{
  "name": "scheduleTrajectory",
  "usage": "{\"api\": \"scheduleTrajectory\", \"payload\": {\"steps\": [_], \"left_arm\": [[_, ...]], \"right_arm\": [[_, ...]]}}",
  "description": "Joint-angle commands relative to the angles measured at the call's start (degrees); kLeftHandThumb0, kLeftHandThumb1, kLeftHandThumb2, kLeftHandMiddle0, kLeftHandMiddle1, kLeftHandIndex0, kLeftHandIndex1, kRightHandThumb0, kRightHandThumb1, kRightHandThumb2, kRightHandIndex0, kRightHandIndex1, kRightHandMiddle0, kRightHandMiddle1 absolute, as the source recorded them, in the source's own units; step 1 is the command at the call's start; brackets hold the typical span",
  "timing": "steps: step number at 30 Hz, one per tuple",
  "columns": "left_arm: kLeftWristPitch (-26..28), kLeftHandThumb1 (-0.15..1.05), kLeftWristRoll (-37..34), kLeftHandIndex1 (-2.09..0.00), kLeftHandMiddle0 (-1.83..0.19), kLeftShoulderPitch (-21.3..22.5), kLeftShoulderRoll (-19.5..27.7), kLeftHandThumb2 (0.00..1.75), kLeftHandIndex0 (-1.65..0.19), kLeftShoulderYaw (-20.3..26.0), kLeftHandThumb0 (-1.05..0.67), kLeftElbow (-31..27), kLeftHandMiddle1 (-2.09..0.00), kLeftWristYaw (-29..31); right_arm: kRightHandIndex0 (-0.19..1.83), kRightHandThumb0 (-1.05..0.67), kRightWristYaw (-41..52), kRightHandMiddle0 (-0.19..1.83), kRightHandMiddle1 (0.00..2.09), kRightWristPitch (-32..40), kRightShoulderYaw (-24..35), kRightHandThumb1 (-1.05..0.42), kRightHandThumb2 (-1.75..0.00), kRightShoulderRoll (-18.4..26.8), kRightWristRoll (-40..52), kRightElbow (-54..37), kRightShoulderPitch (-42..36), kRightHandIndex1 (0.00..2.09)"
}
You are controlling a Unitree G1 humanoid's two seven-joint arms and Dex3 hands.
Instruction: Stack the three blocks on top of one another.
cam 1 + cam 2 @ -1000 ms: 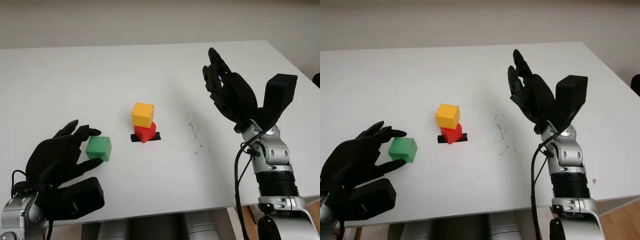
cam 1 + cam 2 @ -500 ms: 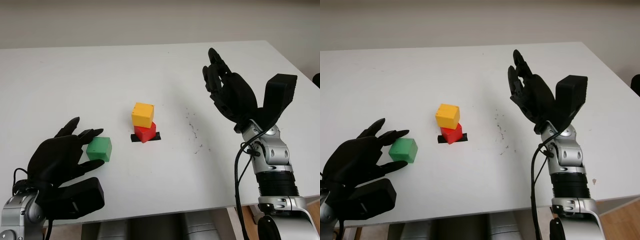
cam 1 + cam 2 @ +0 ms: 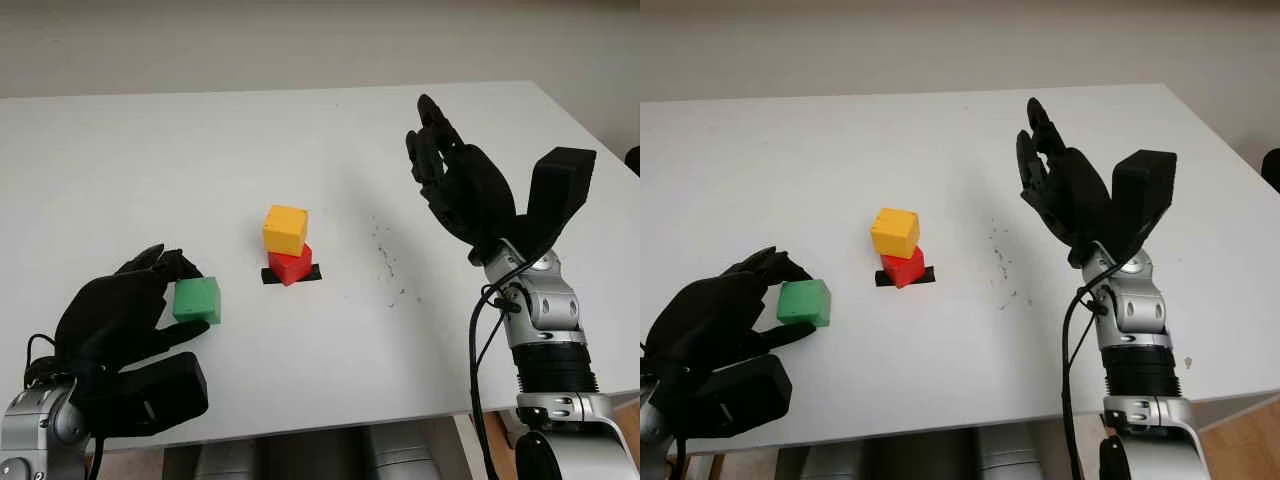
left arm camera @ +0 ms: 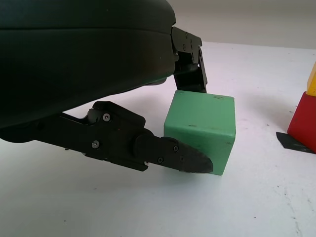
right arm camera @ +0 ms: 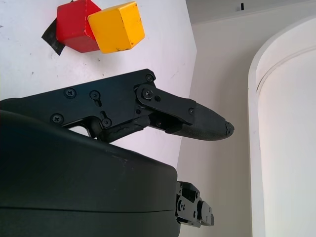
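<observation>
The white desk (image 3: 150,150) carries a few dark specks. The right hand (image 3: 455,180) is raised above it, holding nothing, well to the right of the blocks. The left hand (image 3: 120,310) grips the green block (image 3: 196,300) between its fingers (image 4: 177,157), low at the desk. Beyond it, the yellow block (image 3: 285,229) sits tilted on the red block (image 3: 291,266), which stands on black tape (image 3: 312,273). The plain cubes bear no writing.
</observation>
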State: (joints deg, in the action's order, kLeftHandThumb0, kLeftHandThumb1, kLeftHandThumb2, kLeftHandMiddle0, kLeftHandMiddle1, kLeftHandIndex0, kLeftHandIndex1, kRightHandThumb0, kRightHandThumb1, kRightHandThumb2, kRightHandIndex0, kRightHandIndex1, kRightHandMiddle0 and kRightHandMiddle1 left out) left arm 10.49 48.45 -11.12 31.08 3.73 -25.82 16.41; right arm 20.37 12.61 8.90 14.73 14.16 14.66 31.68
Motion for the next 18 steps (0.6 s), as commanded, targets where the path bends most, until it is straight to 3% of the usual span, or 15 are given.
{"api": "scheduleTrajectory", "payload": {"steps": [1,5,11,18], "left_arm": [[-0.5,1.05,-0.1,-1.60,-0.19,0.3,0.6,0.20,-0.02,-0.1,-0.39,-0.6,-0.06,0.2],[0.3,1.05,-2.7,-1.68,-0.21,0.9,0.3,0.19,0.01,0.9,-0.38,-1.0,-0.06,1.6],[6.0,1.05,-10.7,-1.74,-0.25,4.8,1.4,0.14,-0.04,5.0,-0.41,-4.0,-0.07,8.4],[11.9,1.03,-17.2,-1.57,-0.33,11.9,6.4,0.06,-0.19,8.6,-0.37,-6.3,-0.07,15.9]], "right_arm": [[-0.19,-0.57,-0.1,-0.19,0.00,0.3,0.3,-1.05,-0.70,0.2,0.5,-1.4,0.2,0.00],[-0.19,-0.56,-0.3,-0.19,0.00,0.7,0.1,-1.05,-0.71,0.2,0.5,-1.7,0.3,0.00],[-0.19,-0.58,-0.4,-0.19,0.00,0.4,-0.2,-1.05,-0.71,0.1,0.1,-1.2,0.5,0.00],[-0.19,-0.58,1.0,-0.19,0.00,0.0,-0.9,-1.05,-0.71,0.2,0.0,-0.4,0.9,0.00]]}}
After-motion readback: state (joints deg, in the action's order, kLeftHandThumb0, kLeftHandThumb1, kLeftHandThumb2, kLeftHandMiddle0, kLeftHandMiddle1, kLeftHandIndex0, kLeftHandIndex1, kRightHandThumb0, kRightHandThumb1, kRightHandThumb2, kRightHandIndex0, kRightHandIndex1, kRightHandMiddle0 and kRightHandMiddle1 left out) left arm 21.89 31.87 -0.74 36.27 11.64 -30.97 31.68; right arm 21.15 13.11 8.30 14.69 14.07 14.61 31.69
